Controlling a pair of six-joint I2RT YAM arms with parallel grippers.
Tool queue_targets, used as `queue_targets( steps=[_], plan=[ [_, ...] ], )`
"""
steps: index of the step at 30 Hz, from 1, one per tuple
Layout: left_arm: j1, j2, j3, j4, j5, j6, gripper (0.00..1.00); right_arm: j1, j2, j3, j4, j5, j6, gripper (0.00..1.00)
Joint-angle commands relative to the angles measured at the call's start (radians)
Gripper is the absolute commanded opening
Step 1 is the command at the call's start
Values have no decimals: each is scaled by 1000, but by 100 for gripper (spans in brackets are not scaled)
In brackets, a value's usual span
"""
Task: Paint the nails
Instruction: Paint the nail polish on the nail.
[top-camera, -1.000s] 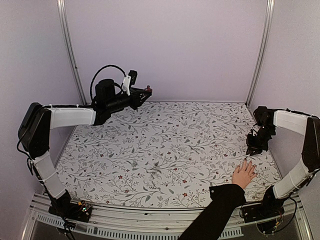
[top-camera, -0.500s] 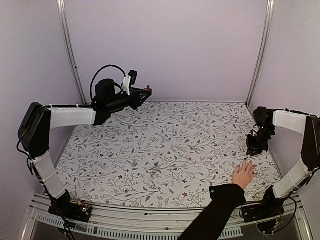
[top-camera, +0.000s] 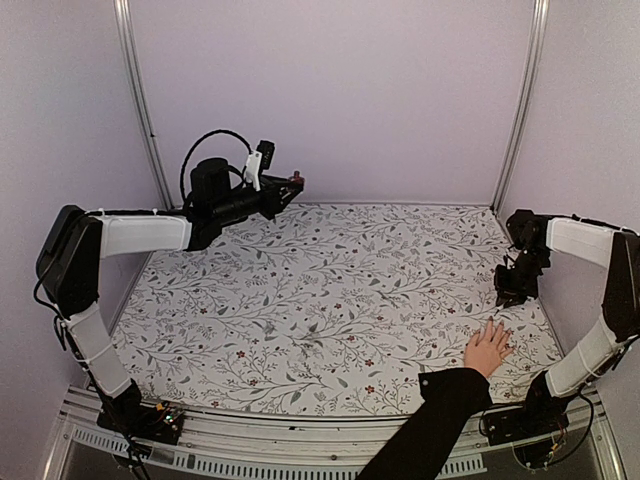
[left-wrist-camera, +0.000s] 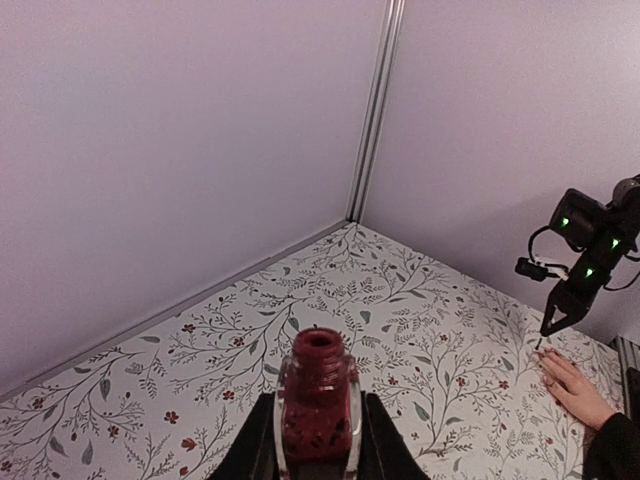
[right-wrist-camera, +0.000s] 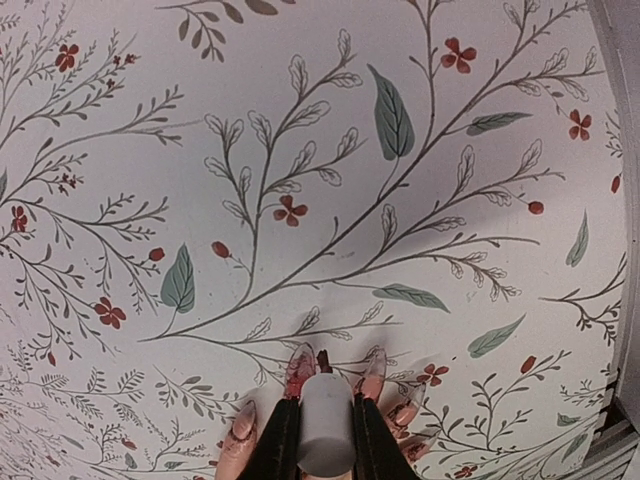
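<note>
A light-skinned hand (top-camera: 488, 350) with a black sleeve lies flat at the table's front right, and it also shows in the left wrist view (left-wrist-camera: 572, 385). In the right wrist view its long pointed nails (right-wrist-camera: 300, 366) spread below my gripper; this one carries red polish, and the neighbouring nail (right-wrist-camera: 374, 370) looks pinkish. My right gripper (right-wrist-camera: 325, 410) is shut on the white brush cap (right-wrist-camera: 326, 440), with the dark brush tip (right-wrist-camera: 322, 357) between those two nails. It hovers just beyond the fingertips in the top view (top-camera: 508, 292). My left gripper (left-wrist-camera: 318, 412) is shut on the open dark-red bottle (left-wrist-camera: 318, 375), high at the back left (top-camera: 292, 184).
The floral tablecloth (top-camera: 330, 290) covers the table. Lilac walls and metal corner posts (top-camera: 518, 100) close it in. The right table edge and rail (right-wrist-camera: 625, 200) run close beside the hand.
My right gripper has drifted very slightly toward the far side. The hand and the left arm with the bottle have not moved.
</note>
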Motion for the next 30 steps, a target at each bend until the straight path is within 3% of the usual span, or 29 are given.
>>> queue_targets(
  steps=[1, 13, 30],
  plan=[
    [2, 1, 20, 20, 6, -1, 0, -5, 2, 38, -1, 39, 7, 0],
    [2, -7, 8, 25, 7, -6, 0, -4, -59, 70, -18, -81, 9, 0],
    [2, -19, -6, 25, 4, -7, 0, -4, -54, -9, -31, -68, 14, 0]
  ],
)
